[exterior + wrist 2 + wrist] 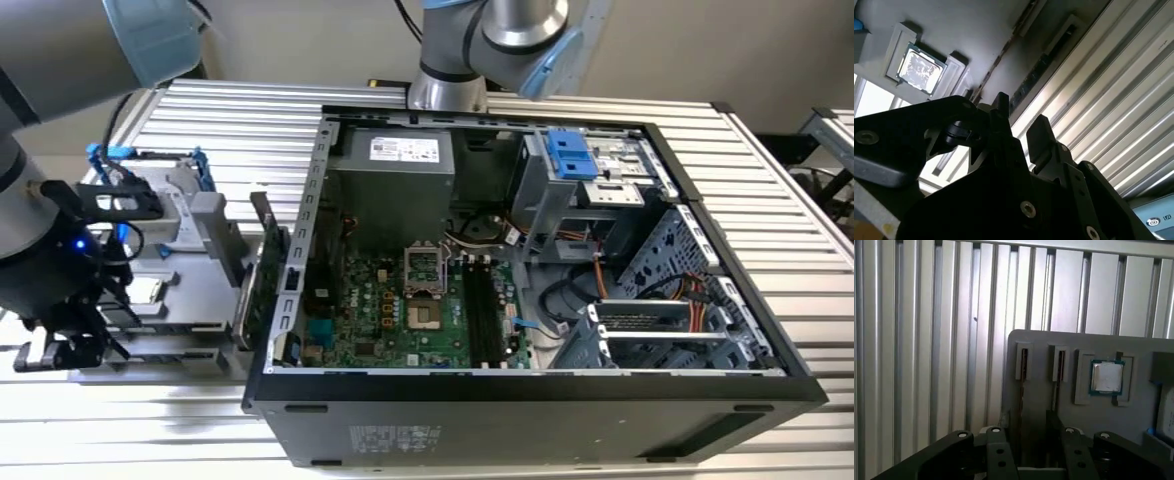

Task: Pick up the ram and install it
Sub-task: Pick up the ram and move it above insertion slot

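Observation:
My gripper (54, 352) hangs at the exterior view's lower left, by the front end of a grey parts fixture (187, 215) beside the computer case. Both wrist views show its two black fingers apart with nothing between them, so it is open (1031, 440) (1020, 112). The ram (1030, 82) is a thin dark strip standing on edge in a narrow slot of the fixture. It runs toward the gap between my fingers and does not touch them. In the first wrist view two narrow slots (1024, 362) lie just beyond the fingertips. The black motherboard slots (481, 310) sit inside the case.
The open case (534, 385) fills the middle of the ribbed metal table (801, 200). A processor chip (1107, 376) rests in a fixture pocket beside the slots. A green expansion card (267, 260) stands between fixture and case. A second arm's base (447, 90) stands behind the case.

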Motion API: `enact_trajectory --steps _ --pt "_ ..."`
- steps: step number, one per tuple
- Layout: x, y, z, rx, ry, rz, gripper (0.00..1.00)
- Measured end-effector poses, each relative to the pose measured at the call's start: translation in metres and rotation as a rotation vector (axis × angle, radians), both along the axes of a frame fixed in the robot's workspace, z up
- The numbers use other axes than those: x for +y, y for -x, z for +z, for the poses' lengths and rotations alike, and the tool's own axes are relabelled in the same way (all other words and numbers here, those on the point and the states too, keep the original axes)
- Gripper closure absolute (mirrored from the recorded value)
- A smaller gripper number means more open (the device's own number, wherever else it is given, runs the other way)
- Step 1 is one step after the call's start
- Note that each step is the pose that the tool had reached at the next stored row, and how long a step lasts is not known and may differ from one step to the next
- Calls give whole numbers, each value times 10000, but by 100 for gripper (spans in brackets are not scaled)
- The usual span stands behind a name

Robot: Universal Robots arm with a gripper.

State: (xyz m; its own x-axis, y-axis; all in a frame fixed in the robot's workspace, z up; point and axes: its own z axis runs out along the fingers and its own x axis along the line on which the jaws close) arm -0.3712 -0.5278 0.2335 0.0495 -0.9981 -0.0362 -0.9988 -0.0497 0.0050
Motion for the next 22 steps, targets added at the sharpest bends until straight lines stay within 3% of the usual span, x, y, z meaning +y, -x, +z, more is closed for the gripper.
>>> enact_trajectory --steps 19,22 --pt "-6 -35 -345 1 3 -244 0" --pt "15 -35 -395 1 7 -284 0"
